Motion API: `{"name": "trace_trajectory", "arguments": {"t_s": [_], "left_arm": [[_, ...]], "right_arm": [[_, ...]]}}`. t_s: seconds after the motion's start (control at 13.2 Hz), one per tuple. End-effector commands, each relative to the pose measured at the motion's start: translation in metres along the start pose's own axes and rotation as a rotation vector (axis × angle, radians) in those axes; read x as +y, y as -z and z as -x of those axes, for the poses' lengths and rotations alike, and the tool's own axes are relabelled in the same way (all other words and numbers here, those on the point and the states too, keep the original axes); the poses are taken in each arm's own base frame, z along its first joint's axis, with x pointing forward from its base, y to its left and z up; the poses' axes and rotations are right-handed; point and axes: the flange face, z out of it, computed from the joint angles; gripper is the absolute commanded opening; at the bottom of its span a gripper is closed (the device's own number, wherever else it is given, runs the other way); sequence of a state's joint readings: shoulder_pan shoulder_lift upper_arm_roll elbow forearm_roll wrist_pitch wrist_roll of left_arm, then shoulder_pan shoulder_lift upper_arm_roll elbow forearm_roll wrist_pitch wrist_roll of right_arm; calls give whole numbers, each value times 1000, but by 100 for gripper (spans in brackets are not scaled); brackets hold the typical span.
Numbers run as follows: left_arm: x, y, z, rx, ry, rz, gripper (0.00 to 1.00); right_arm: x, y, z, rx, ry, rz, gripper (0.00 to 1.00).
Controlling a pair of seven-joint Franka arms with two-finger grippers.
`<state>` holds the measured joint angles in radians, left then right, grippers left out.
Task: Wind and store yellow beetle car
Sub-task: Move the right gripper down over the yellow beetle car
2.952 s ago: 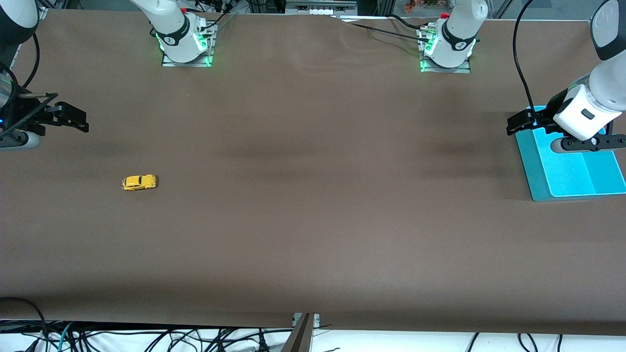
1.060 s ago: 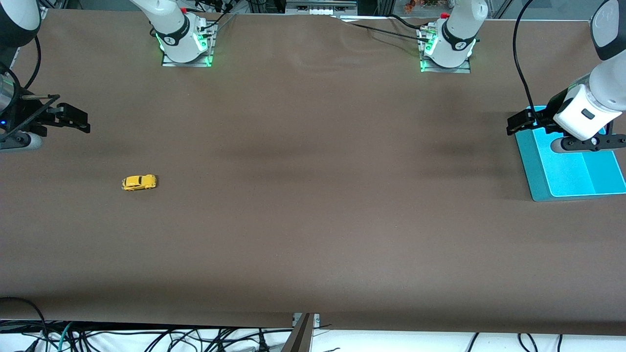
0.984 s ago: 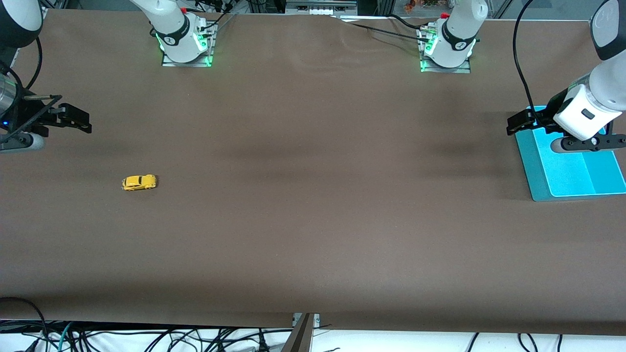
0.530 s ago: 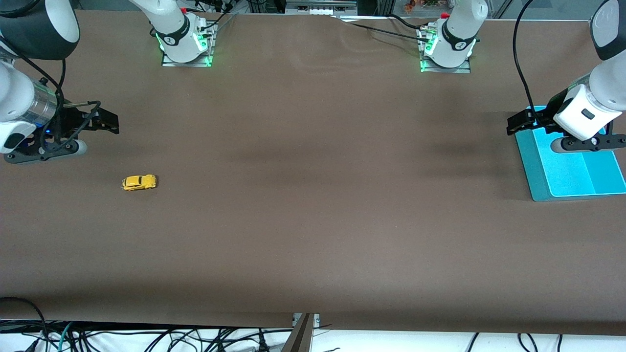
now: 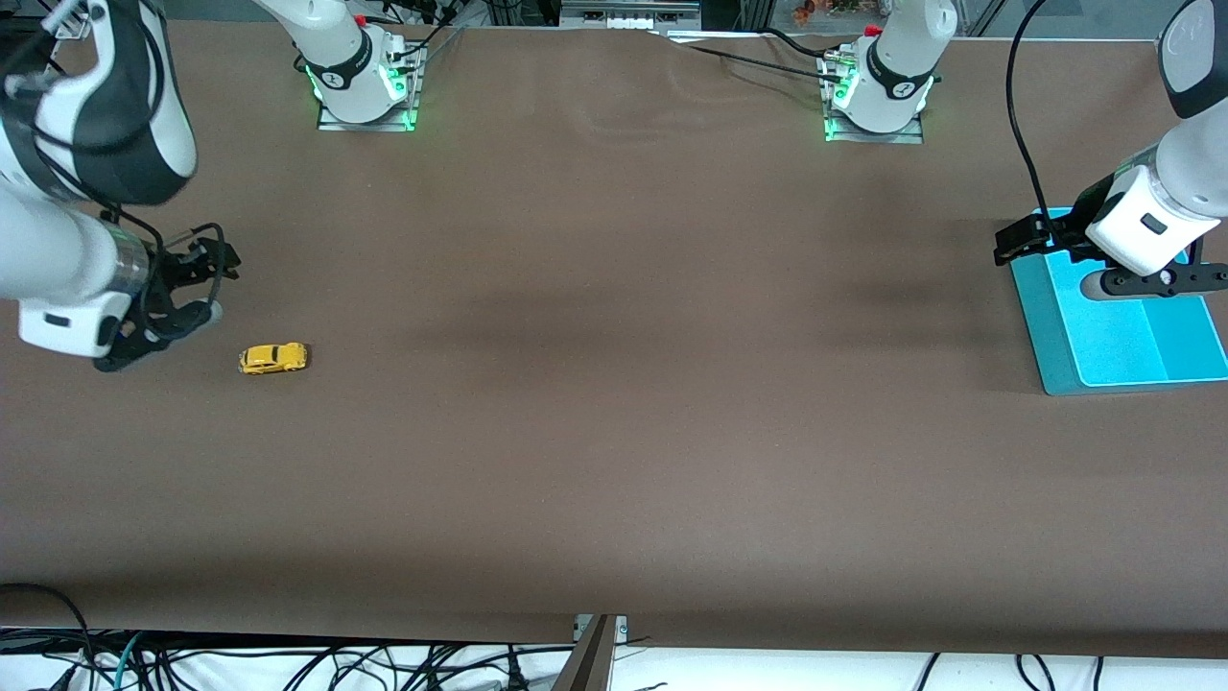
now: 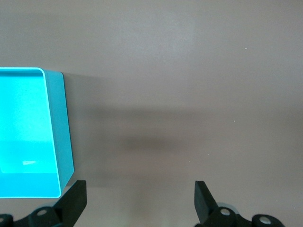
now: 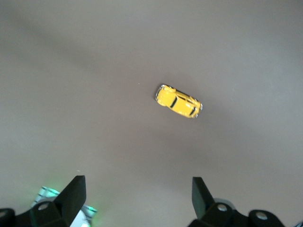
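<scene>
Since the earlier frames the right pincer [image 5: 206,278] has swung in from the table's edge toward the yellow beetle car [image 5: 273,358], while the car itself has not shifted. The car sits upright on its wheels on the brown table [image 5: 614,403], toward the right arm's end, alone on bare cloth. The right pincer hangs over the table just beside the car, apart from it, its 2 fingers [image 7: 73,194] spread wide and holding nothing. Well apart, at the left arm's end, lies a turquoise tray [image 5: 1055,369]. The left pincer [image 5: 1007,242] waits over the tray's edge, its fingers [image 6: 202,201] also wide and empty.
</scene>
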<state>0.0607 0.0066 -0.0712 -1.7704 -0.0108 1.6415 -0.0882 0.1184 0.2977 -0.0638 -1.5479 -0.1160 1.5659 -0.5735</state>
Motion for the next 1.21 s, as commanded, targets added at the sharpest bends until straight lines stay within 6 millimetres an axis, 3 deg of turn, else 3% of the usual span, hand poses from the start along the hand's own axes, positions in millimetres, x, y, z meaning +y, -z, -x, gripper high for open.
{"name": "trace_trajectory", "arguments": {"t_s": [0.0,0.3,0.53,0.76,1.14], "left_arm": [[-2,7,3,3,3,-31,100],[-2,7,3,3,3,-31,100],[-2,6,3,2,3,-32,100],[-2,7,3,3,3,-31,100],[-2,7,3,5,3,-31,100]], "right_arm": [[22,-32,-9,6,179,10,99],[39,-95,-21,64,412,-9,99],[39,-139,-25,102,609,37,99],[43,-173,-22,149,776,114,99],[52,-215,-2,178,885,166,99]]}}
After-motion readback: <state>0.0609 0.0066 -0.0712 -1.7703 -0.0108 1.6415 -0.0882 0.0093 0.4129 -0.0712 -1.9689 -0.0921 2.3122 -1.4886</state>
